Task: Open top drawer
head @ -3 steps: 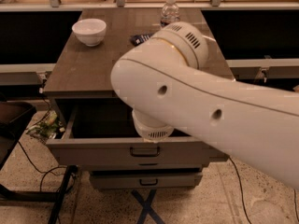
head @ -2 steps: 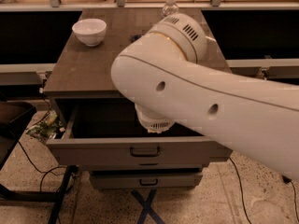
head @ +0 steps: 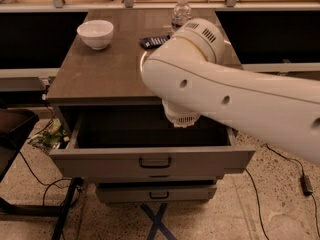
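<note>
The top drawer is the wide grey one directly under the table top. It stands pulled out, with its dark inside showing and its dark loop handle centred on the front. My white arm crosses the view from the right, and a round joint hangs over the open drawer's back. My gripper shows below the arm's end, just above the open drawer's back.
A smaller grey drawer sits shut below the top one. On the brown table top are a white bowl, a water bottle and a dark flat object. A dark chair and cables lie left.
My arm has shifted right, away from the drawer front, uncovering the handle. The drawer stays pulled out as before.
</note>
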